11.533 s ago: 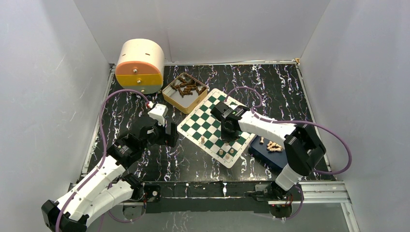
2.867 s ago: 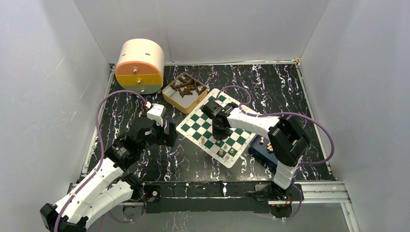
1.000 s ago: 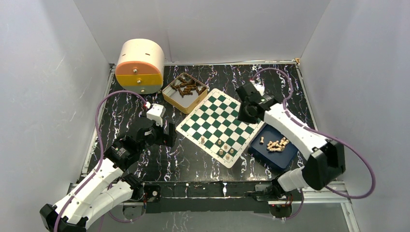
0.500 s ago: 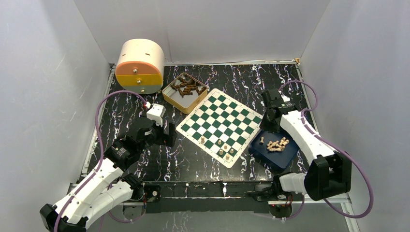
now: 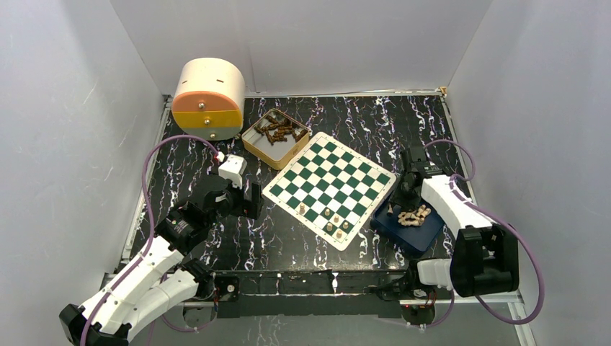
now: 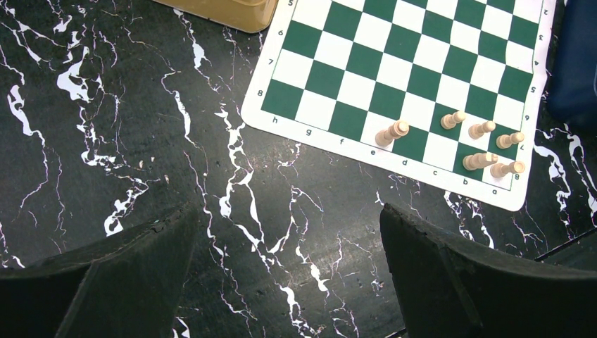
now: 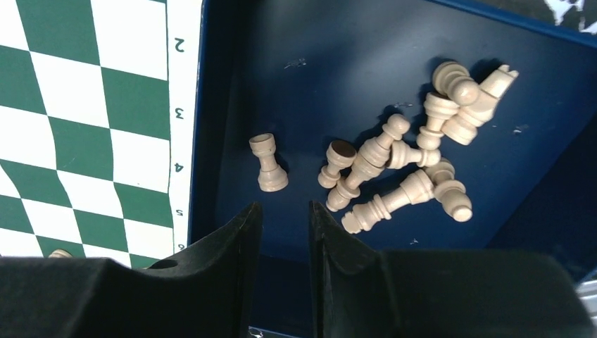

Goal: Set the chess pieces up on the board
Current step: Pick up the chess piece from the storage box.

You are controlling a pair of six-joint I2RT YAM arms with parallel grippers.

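The green and white board lies mid-table, with several tan chess pieces standing near its front corner. More tan pieces lie in a heap in the dark blue tray, and one rook lies on its side beside them. My right gripper hovers over the tray's far-left part, just short of the rook. Its jaws stand a narrow gap apart with nothing between them. My left gripper is wide open and empty over bare table left of the board.
A tan tin of dark brown pieces sits behind the board's left corner. A round cream and orange drawer box stands at the back left. White walls close in three sides. The blue tray touches the board's right edge.
My right arm has swung from the board's far side to the right over the blue tray. One more piece stands on the board than at first. The left arm has not moved.
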